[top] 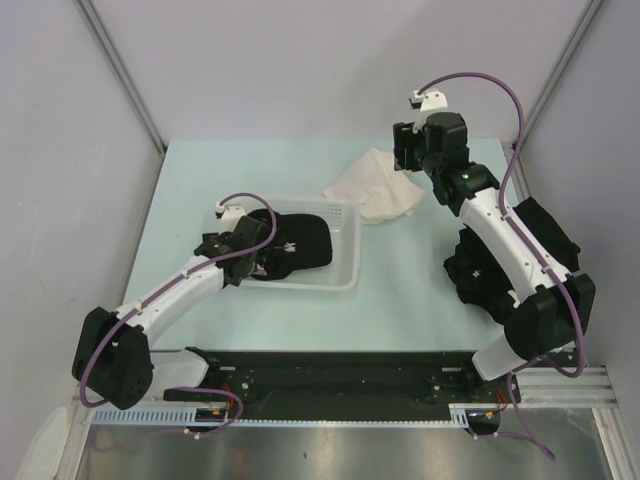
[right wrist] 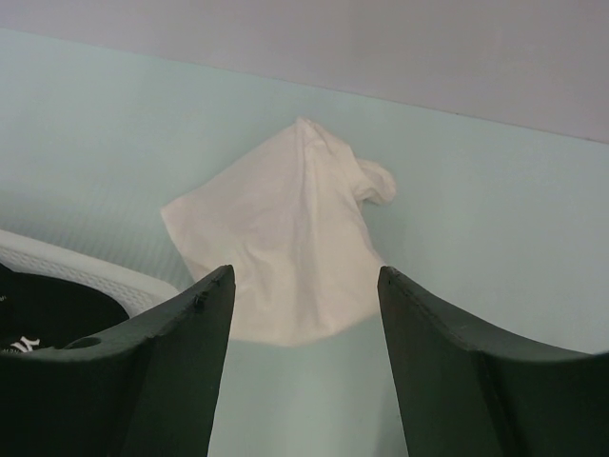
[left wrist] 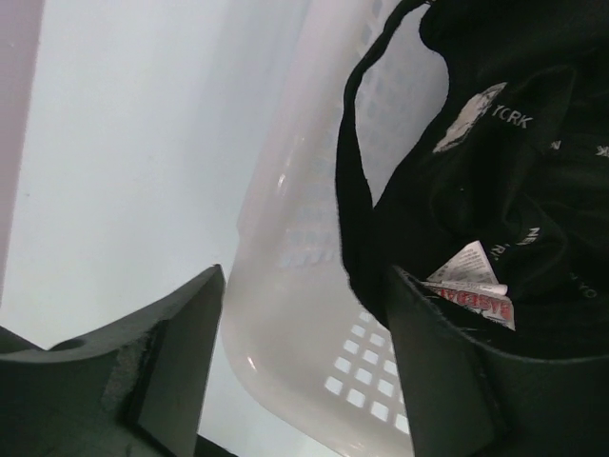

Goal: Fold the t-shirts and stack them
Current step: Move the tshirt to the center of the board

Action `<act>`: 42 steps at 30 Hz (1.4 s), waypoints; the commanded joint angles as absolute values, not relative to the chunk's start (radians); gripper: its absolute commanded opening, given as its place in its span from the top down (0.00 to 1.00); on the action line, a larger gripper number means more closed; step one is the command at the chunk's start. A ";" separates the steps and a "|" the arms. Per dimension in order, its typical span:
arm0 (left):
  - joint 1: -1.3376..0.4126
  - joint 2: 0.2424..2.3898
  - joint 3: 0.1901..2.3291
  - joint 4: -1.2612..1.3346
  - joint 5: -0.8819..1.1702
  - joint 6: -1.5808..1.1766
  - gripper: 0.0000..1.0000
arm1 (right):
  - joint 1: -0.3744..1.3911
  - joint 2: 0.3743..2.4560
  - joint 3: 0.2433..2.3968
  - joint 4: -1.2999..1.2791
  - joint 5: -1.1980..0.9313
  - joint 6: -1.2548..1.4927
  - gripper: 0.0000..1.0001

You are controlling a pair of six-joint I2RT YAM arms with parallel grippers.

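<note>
A black t-shirt (top: pixel 300 243) with white print lies crumpled in the white mesh basket (top: pixel 345 275); it also shows in the left wrist view (left wrist: pixel 495 181). My left gripper (top: pixel 258 255) (left wrist: pixel 304 286) is open and straddles the basket's near-left wall (left wrist: pixel 285 314), one finger inside against the black shirt. A cream-white t-shirt (top: pixel 378 186) (right wrist: pixel 285 248) lies bunched on the table behind the basket. My right gripper (top: pixel 405 158) (right wrist: pixel 304 281) is open and empty, held above the table just right of it. More black t-shirts (top: pixel 478 272) lie heaped at the right under the right arm.
The table (top: pixel 230 170) is pale blue-green with grey walls on three sides. The basket's far corner (right wrist: pixel 86 262) shows left of the right gripper. A black rail (top: pixel 330 375) runs along the near edge between the arm bases.
</note>
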State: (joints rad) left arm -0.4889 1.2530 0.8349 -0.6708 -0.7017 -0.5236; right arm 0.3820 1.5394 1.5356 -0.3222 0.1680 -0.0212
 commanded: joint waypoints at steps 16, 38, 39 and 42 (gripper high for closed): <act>-0.459 1.316 0.851 -0.591 -0.655 -0.465 1.00 | 0.377 1.477 1.520 -0.307 0.150 -0.021 0.33; -0.250 1.460 0.920 -0.856 -0.663 -0.876 1.00 | 0.383 1.474 1.519 -0.374 0.140 -0.005 0.33; -0.249 1.462 0.919 -0.856 -0.657 -0.877 1.00 | 0.383 1.473 1.517 -0.374 0.140 -0.006 0.33; -0.249 1.460 0.919 -0.851 -0.634 -0.871 1.00 | 0.383 1.474 1.516 -0.373 0.143 -0.008 0.33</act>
State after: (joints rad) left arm -0.2543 1.4563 0.9318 -0.7780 -0.6865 -0.8135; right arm 0.3805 1.5105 1.5185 -0.3843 0.1440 -0.0154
